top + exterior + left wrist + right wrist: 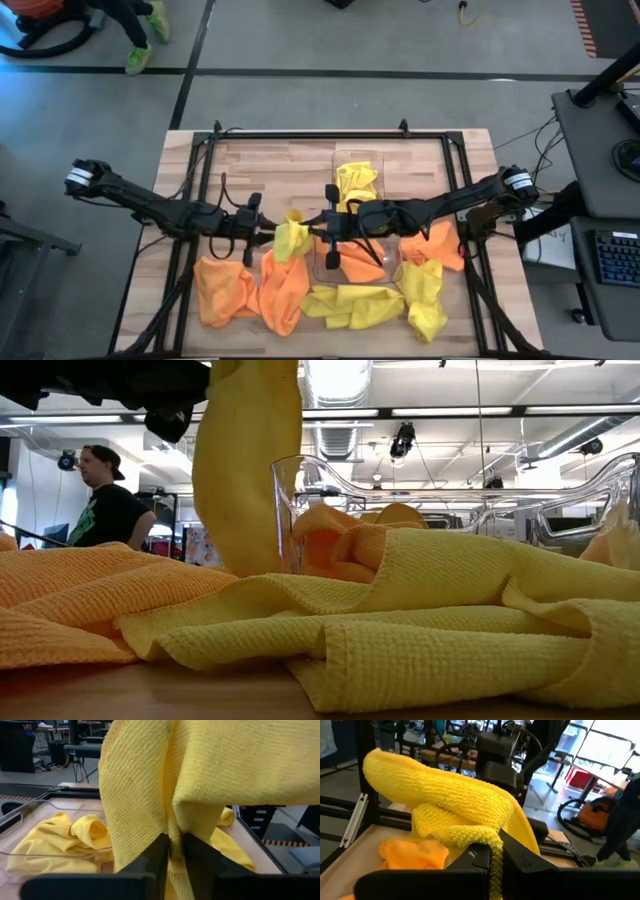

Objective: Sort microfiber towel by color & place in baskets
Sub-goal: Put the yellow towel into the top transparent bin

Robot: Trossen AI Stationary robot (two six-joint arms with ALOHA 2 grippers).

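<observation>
Currently the left gripper point(175, 840) is opening around a yellow towel point(292, 238), which hangs above the table point(300, 160) just left of the near basket point(392, 272). The right gripper point(495, 847) is closed, with a fold of the same towel pinched between its fingers.

The near basket holds orange cloth point(358, 262). The far basket point(340, 158) holds a bunched yellow cloth point(356, 182).

Loose on the front of the table lie two orange cloths point(250, 290) at the left, a yellow cloth point(350, 305) in the middle, and another yellow cloth point(425, 295) and an orange cloth point(437, 245) at the right.

Writing: the white bands point(78, 178) on the arms are too small to read. The green print on a person's point(110, 500) dark shirt is illegible.
</observation>
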